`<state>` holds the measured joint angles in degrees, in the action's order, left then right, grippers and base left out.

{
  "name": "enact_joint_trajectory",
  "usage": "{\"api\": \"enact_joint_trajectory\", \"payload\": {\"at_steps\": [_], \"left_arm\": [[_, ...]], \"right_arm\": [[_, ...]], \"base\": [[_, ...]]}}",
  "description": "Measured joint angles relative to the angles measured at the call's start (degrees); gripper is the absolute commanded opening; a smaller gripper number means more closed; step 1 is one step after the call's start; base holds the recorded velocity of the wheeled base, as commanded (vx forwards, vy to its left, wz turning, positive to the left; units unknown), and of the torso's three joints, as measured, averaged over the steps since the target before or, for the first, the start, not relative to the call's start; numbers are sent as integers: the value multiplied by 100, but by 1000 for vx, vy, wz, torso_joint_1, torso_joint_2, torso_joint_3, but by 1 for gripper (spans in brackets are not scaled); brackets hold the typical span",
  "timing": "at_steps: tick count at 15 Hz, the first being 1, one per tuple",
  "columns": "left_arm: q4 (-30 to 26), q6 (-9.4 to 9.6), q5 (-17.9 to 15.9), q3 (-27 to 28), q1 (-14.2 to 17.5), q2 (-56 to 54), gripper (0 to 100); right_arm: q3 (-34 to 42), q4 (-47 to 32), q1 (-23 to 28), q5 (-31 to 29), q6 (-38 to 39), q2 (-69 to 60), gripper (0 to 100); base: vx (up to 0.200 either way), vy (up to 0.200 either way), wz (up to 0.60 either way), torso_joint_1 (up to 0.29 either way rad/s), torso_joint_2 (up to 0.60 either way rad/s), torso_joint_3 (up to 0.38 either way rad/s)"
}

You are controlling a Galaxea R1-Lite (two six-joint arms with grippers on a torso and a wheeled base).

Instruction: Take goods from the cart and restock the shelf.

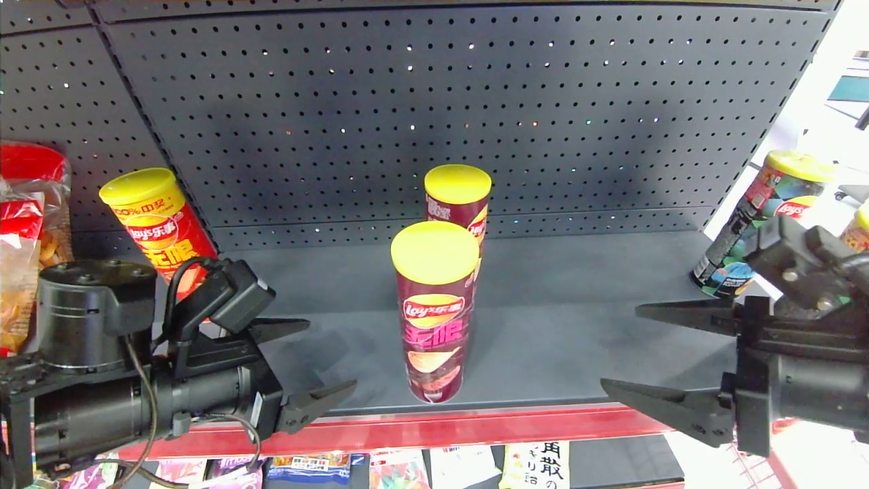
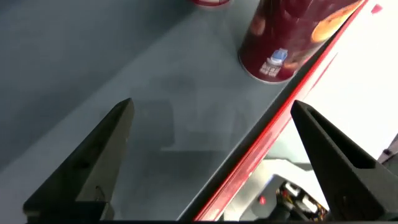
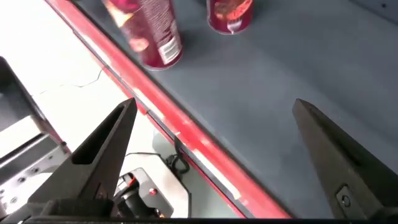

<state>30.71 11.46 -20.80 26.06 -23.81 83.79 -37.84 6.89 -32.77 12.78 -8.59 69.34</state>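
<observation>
Lightness and a stiff, slippery wall are expected of the chip can (image 1: 434,312) — best gripped mid-body — while left gripper (image 1: 331,356) and right gripper (image 1: 620,348) are spread wide, empty.

I log the front can (image 1: 434,319), maroon with a yellow lid, upright near the red front edge of the grey shelf (image 1: 577,305). The rear can (image 1: 457,200), same colours, stands upright close behind it, not touching.

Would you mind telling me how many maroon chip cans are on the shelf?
2. The front can stands near the red shelf edge; the rear can just behind it. None seem hidden.
</observation>
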Motion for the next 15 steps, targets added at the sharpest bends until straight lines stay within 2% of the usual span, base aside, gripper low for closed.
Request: {"api": "enact_joint_trajectory", "payload": {"at_steps": [5, 15], "left_arm": [[-2, 44, 121, 502, -173, 695, 100], [-2, 41, 173, 1217, -364, 1552, 100]], "right_arm": [[171, -9, 13, -167, 219, -700, 100], [124, -13, 116, -174, 222, -895, 100]], "base": [[0, 0, 0, 0, 0, 0], [0, 0, 0, 0, 0, 0]]}}
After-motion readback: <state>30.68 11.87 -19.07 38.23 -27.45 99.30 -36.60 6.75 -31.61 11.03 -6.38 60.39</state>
